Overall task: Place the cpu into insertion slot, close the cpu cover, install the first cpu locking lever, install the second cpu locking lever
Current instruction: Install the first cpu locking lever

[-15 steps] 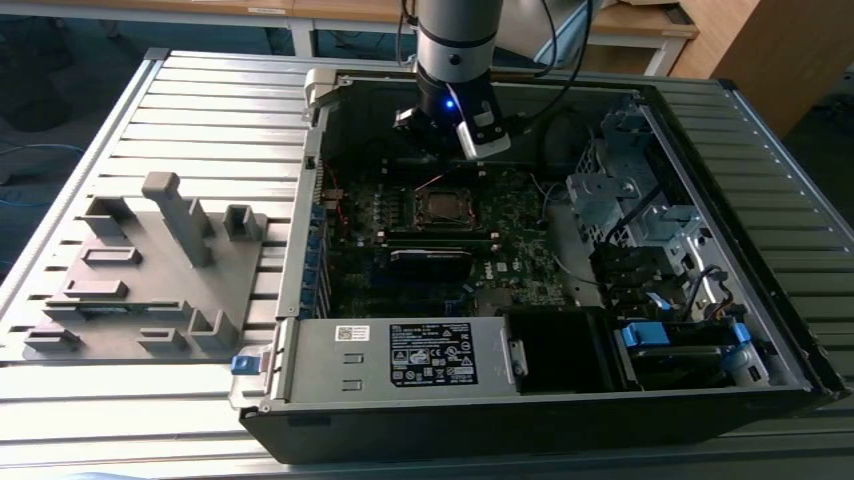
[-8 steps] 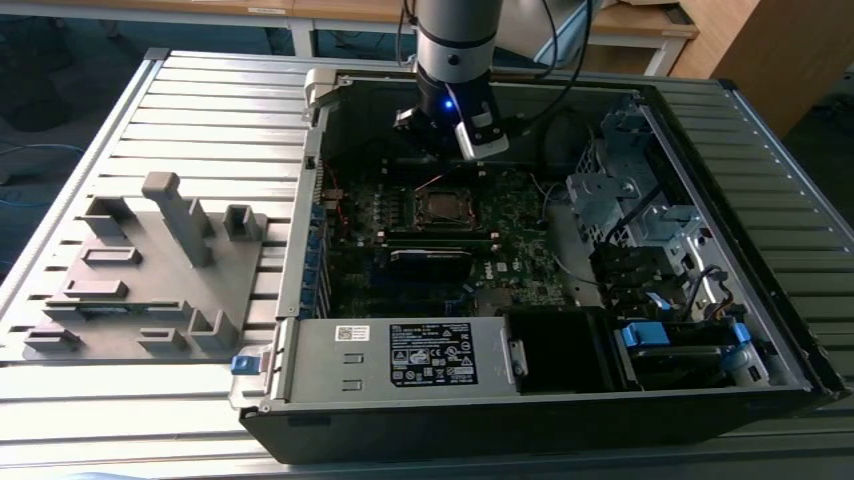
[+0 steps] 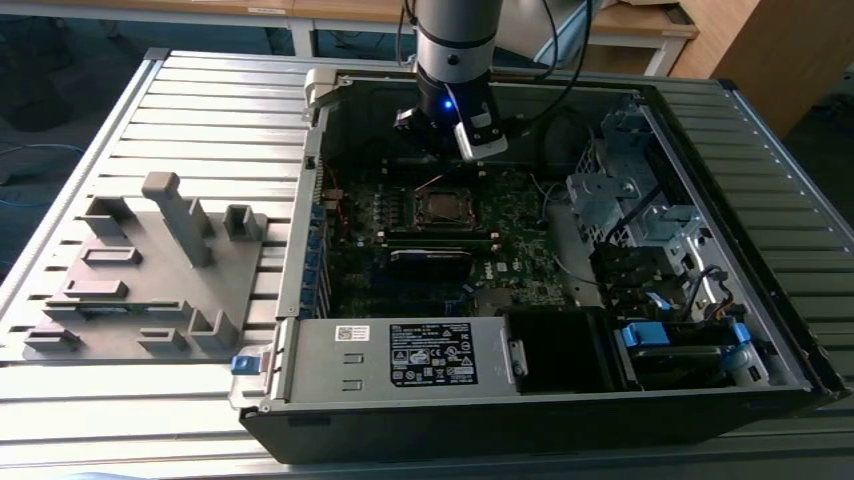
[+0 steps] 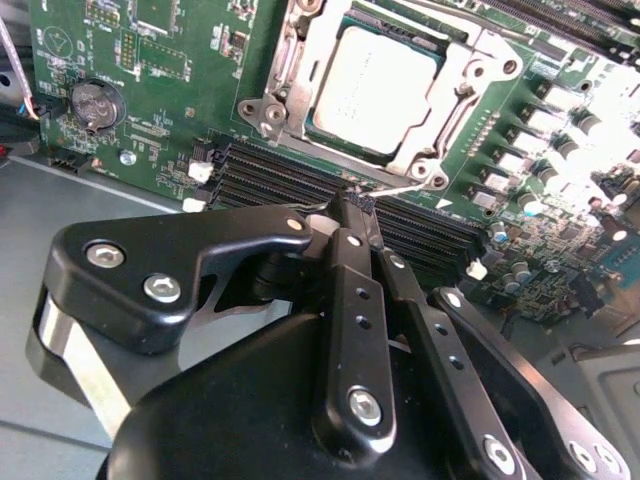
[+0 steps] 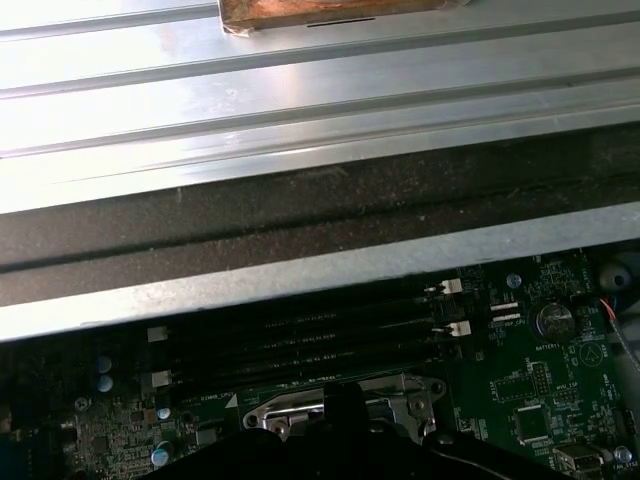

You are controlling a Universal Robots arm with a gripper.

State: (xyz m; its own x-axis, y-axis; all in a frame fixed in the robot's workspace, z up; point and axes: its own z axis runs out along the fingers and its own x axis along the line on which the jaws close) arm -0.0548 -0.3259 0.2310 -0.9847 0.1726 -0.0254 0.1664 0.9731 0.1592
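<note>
The cpu [image 4: 375, 85] shows its dull silver top inside the insertion slot [image 3: 441, 207] in the middle of the motherboard. The cpu cover [image 4: 452, 112], a shiny metal frame, lies flat around the chip. A thin wire locking lever [image 4: 405, 187] runs along the socket edge nearest my gripper. My gripper [image 4: 353, 205] is shut, its black fingertips together right at the end of that lever; whether they press on it I cannot tell. In the exterior view the gripper [image 3: 434, 150] hangs inside the case just behind the socket. In the first wrist view the socket's metal edge [image 5: 300, 412] shows.
The open computer case [image 3: 747, 330] lies on a slatted metal table [image 3: 200, 100]. Black memory slots [image 4: 265, 178] run beside the socket. A grey fixture with posts [image 3: 147, 270] stands at the exterior view's left. A power supply [image 3: 414, 355] and drive cage [image 3: 627, 210] crowd the case.
</note>
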